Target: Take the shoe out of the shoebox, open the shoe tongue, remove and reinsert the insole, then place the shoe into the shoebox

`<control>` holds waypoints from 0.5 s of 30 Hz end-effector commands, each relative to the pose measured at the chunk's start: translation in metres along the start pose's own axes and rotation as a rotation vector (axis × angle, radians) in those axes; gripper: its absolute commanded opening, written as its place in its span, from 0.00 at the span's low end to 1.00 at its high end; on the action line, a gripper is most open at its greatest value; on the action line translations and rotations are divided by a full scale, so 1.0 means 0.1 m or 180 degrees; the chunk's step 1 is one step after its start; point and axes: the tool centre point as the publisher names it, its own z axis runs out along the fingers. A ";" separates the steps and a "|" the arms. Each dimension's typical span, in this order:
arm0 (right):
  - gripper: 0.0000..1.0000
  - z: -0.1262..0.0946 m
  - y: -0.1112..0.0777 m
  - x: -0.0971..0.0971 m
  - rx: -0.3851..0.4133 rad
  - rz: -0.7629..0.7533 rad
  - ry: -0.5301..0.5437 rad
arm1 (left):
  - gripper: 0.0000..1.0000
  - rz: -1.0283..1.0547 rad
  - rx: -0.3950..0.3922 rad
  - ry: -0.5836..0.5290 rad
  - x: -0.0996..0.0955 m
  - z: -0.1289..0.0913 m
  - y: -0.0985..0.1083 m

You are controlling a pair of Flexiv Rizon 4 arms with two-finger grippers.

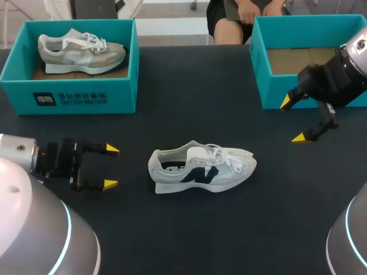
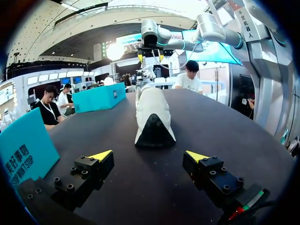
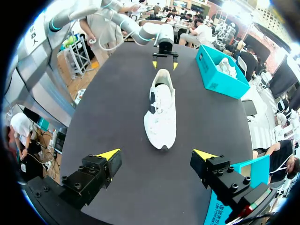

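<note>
A white shoe (image 1: 200, 168) with a dark side logo lies on its sole mid-table, toe to the right, outside both boxes. The teal shoebox (image 1: 298, 94) at the back right holds only brown paper. My left gripper (image 1: 110, 167) stands open, level with the heel and a short way to its left; its wrist view shows the heel (image 2: 152, 115) ahead of the open left gripper (image 2: 150, 155). My right gripper (image 1: 292, 120) hangs open in front of the empty box, apart from the toe. In its wrist view the shoe (image 3: 161, 110) lies ahead of the open right gripper (image 3: 157, 154).
A second teal shoebox (image 1: 74, 94) at the back left holds a grey and white shoe (image 1: 80, 51). Dark tabletop (image 1: 189, 229) runs around the white shoe and toward the front edge.
</note>
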 end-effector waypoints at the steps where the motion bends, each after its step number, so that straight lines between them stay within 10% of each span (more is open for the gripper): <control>1: 1.00 0.01 0.00 0.00 0.0008 0.0001 -0.0002 | 1.00 -0.0001 -0.0008 -0.0008 0.01 0.00 -0.01; 15: 1.00 0.01 0.00 0.00 0.0008 0.0001 -0.0002 | 1.00 0.0041 -0.0123 -0.0084 0.11 0.28 -0.13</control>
